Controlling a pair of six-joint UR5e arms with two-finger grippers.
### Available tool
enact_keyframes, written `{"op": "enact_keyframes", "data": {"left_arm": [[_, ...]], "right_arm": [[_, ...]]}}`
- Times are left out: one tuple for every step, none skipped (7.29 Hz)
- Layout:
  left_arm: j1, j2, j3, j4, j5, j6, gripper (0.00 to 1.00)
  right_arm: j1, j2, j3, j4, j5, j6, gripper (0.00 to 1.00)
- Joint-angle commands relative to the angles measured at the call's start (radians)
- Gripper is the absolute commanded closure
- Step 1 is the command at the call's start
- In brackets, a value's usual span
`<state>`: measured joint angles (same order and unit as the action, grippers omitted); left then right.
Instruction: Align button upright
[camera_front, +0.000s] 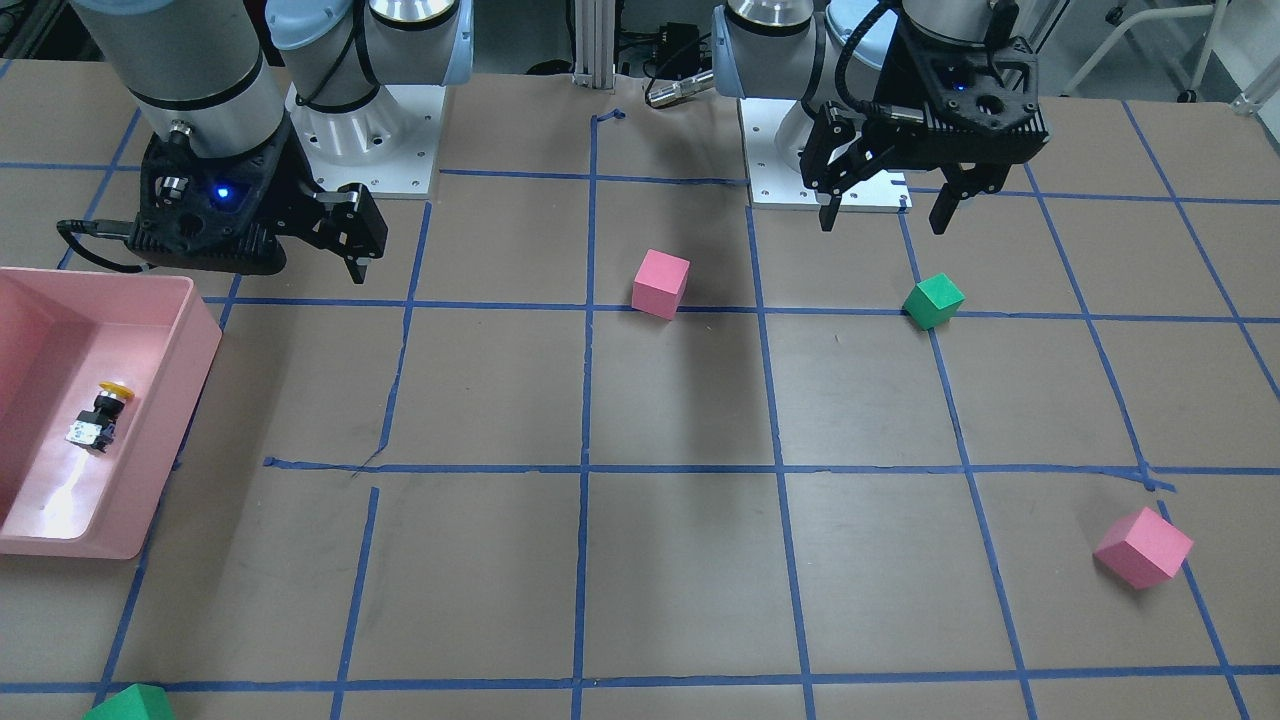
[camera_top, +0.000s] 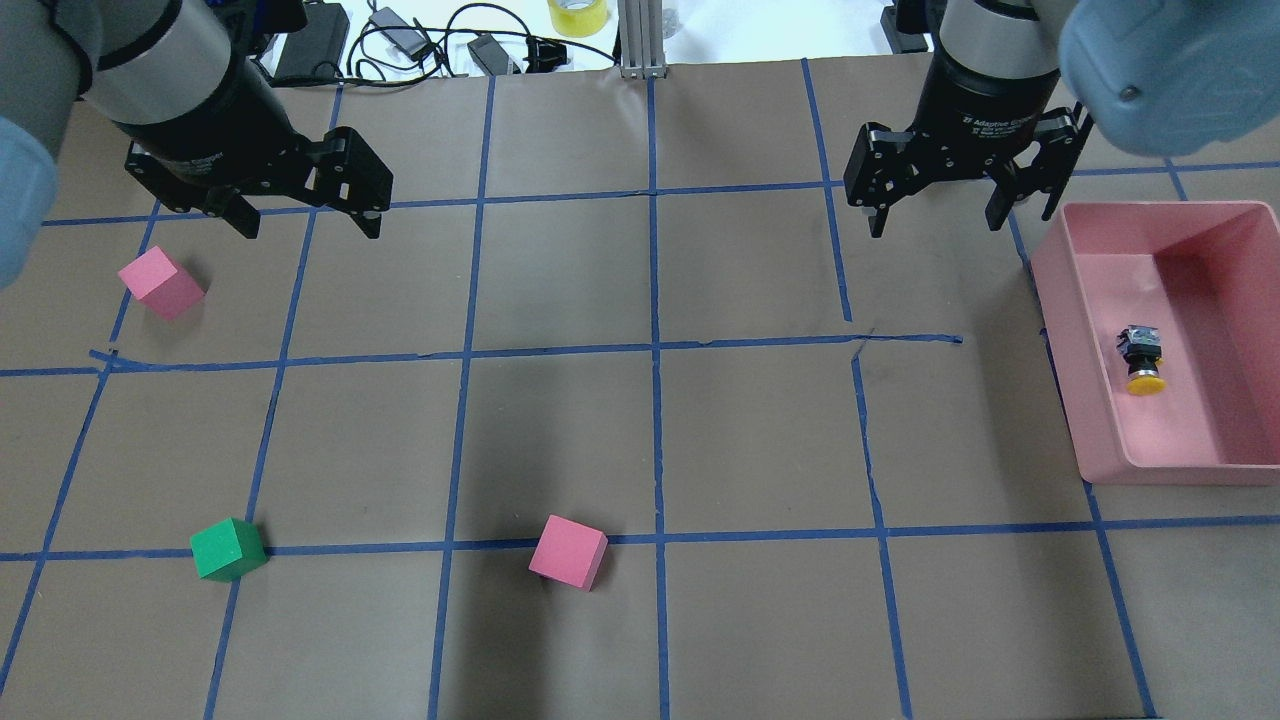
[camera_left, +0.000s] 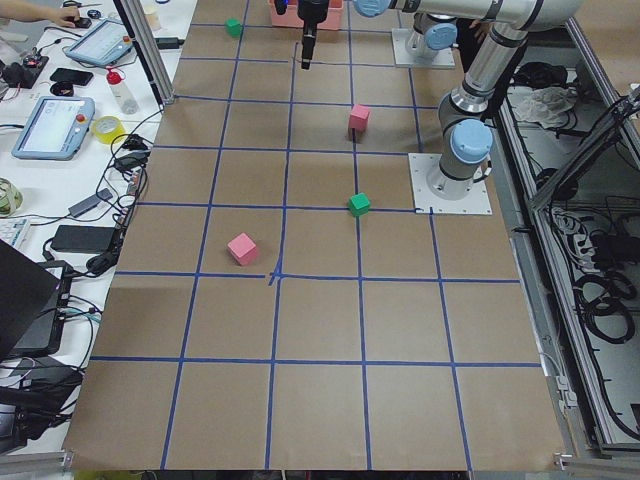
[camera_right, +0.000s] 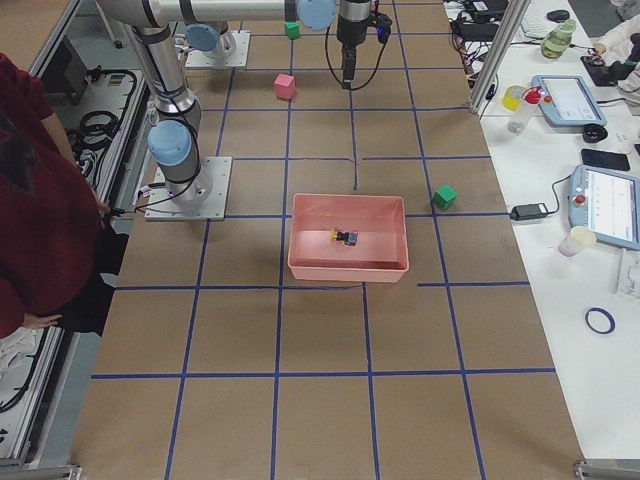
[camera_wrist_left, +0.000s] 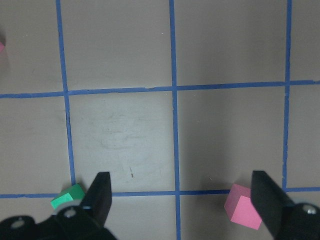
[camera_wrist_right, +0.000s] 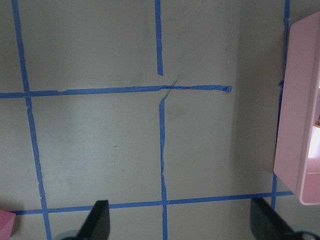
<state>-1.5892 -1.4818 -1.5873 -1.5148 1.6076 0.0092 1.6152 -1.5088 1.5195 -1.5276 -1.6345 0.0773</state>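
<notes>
Lying on its side, the button (camera_front: 100, 415) runs, in the front-facing view, from its blocky black-and-white base at lower left, through the black neck, to the yellow cap at upper right. It is probably light, hard plastic, and likely to skid on the smooth floor under it or roll on its round cap. The flat sides of the base, or the neck just above them, therefore look the surest place to pinch. Across the overhead view, the left gripper (camera_top: 308, 222) hangs at far left with fingers spread, near a pink cube (camera_top: 160, 283) and holding nothing. The right gripper (camera_top: 937, 222), likewise spread and empty, hovers just outside the left wall of the pink bin (camera_top: 1180, 474). The button rests on that bin's floor, clear of the walls, well off to this gripper's right and lower in the view.
</notes>
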Motion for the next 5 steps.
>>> {"op": "enact_keyframes", "data": {"left_arm": [[0.000, 0.000, 0.000, -0.001, 0.000, 0.000, 0.00], [0.000, 0.000, 0.000, -0.001, 0.000, 0.000, 0.00], [0.000, 0.000, 0.000, 0.001, -0.002, 0.000, 0.00], [-0.002, 0.002, 0.000, -0.001, 0.000, 0.000, 0.00], [-0.002, 0.000, 0.000, -0.001, 0.000, 0.000, 0.00]], "right_arm": [[0.000, -0.001, 0.004, 0.000, 0.001, -0.001, 0.00], [0.000, -0.001, 0.005, 0.003, -0.001, -0.001, 0.00], [0.000, -0.001, 0.005, 0.003, -0.001, 0.001, 0.00], [0.000, 0.001, 0.005, 0.000, 0.001, -0.001, 0.00], [0.000, -0.005, 0.005, 0.000, 0.001, -0.001, 0.00]]}}
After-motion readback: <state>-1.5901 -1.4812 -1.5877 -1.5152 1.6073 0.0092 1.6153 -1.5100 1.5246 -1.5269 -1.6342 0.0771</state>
